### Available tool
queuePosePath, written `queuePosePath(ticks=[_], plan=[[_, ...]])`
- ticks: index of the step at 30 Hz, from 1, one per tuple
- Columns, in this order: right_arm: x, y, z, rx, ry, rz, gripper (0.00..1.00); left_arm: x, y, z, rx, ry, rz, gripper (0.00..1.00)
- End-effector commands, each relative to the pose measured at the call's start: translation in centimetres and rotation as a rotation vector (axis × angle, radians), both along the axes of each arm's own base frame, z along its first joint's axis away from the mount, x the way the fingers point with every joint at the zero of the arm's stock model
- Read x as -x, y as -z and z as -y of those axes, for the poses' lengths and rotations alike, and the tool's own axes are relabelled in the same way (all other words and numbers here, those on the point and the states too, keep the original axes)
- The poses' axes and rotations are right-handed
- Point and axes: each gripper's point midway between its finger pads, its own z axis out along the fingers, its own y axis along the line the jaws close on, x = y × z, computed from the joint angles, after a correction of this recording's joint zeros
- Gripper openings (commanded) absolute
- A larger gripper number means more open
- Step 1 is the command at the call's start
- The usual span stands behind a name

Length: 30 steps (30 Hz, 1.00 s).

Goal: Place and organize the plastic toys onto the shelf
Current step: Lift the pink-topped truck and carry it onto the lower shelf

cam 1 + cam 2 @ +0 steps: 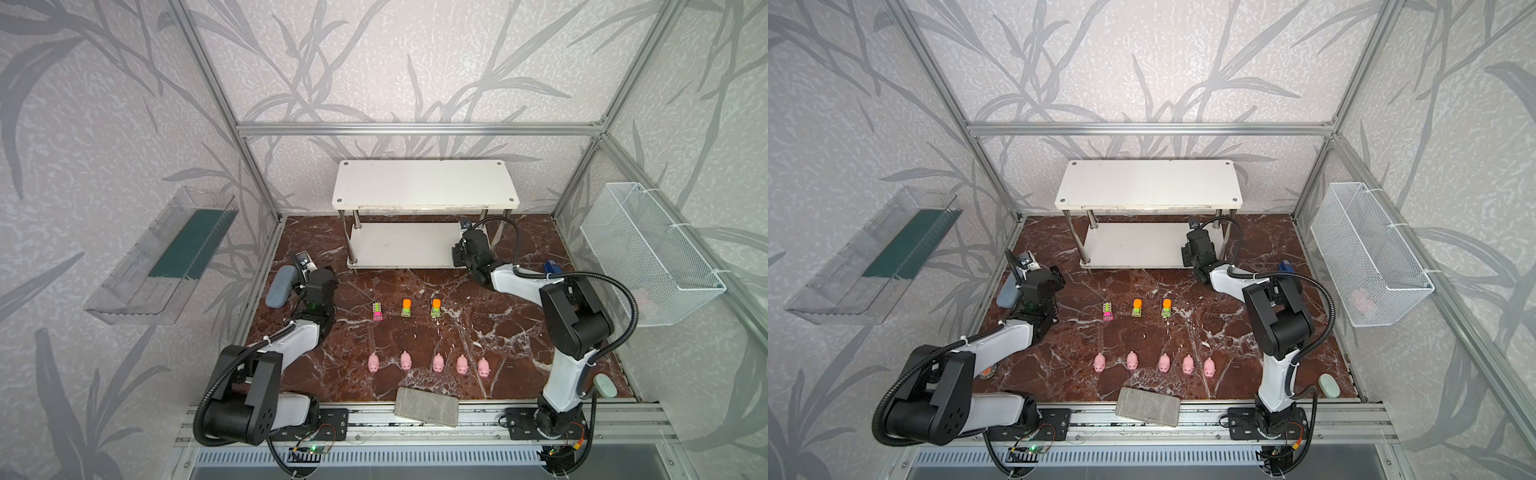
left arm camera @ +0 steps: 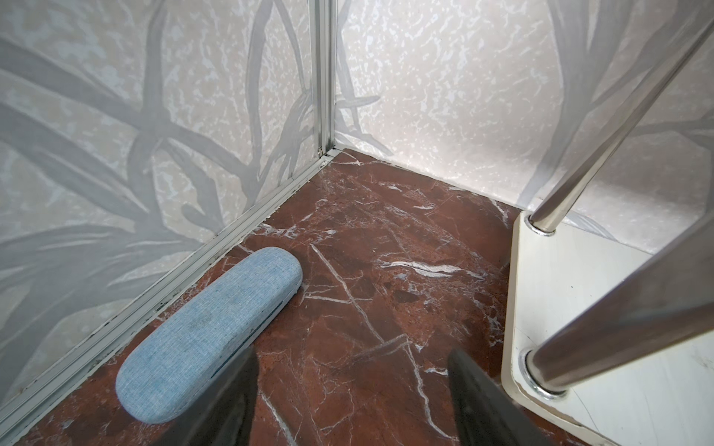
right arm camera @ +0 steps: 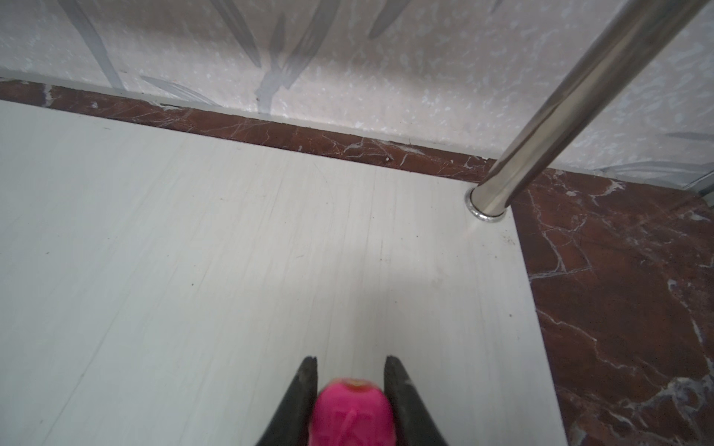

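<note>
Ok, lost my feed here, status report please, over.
Right gripper shut on pink toy over shelf's lower board. Left gripper open, empty, near blue-grey case. Three trucks, five pigs on table. Nothing blocking.

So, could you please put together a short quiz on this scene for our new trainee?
1. How many pink pigs stand on the table?
2. True or false: the right gripper, jaws shut on a pink toy, is over the lower board of the shelf.
3. Where is the blue-grey case? A) on the shelf B) on the table beside a side wall C) in the wire basket

Key: 1. five; 2. true; 3. B
</note>
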Motion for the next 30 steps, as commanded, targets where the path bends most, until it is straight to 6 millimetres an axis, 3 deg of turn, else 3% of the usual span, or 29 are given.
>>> queuePosePath(ticks=[1, 20, 30], plan=[[-1.1, -0.3, 0.1, -0.027, 0.005, 0.007, 0.3, -0.6, -0.7, 0.2, 0.011, 0.0, 0.02, 0.75], [-1.9, 0.5, 0.2, -0.054, 0.01, -0.019, 0.32, -0.8, -0.6, 0.3, 0.017, 0.003, 0.018, 0.75], [-2.3, -0.1, 0.5, -0.053, 0.023, -0.001, 0.43, -0.8, -0.6, 0.3, 0.015, 0.003, 0.018, 0.75]])
